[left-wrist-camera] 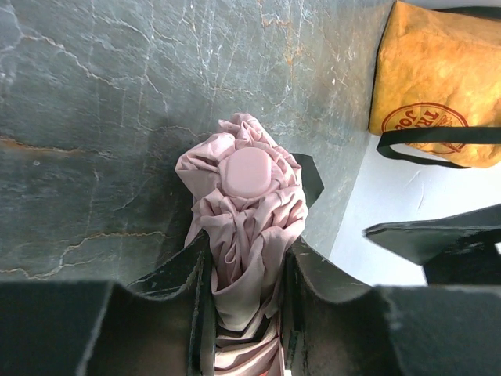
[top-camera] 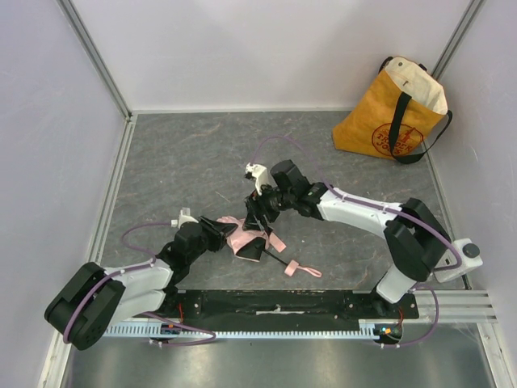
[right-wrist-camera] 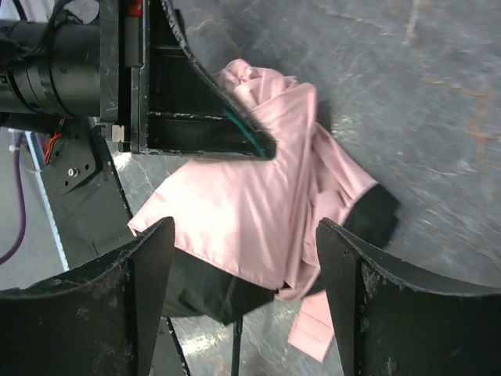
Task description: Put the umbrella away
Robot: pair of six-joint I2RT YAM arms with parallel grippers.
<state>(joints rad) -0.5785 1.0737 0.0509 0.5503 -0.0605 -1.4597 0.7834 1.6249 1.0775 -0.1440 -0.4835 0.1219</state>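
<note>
The pale pink umbrella (top-camera: pixel 249 239) lies folded on the grey table, its thin black shaft running to a small pink handle with a strap (top-camera: pixel 302 269). My left gripper (top-camera: pixel 224 234) is shut on the bunched fabric. In the left wrist view the folds are pinched between the jaws (left-wrist-camera: pixel 246 290) and the round pink cap (left-wrist-camera: pixel 248 171) points away from me. My right gripper (top-camera: pixel 260 212) hovers just above the umbrella, open. In its own view the fingers (right-wrist-camera: pixel 246 266) stand wide apart over the pink canopy (right-wrist-camera: pixel 250 196), with nothing between them. A bit of black shaft (right-wrist-camera: pixel 236 352) shows below.
A yellow tote bag (top-camera: pixel 388 113) with black straps stands open at the back right corner against the wall, also in the left wrist view (left-wrist-camera: pixel 438 86). White walls enclose the table on three sides. A metal rail runs along the near edge.
</note>
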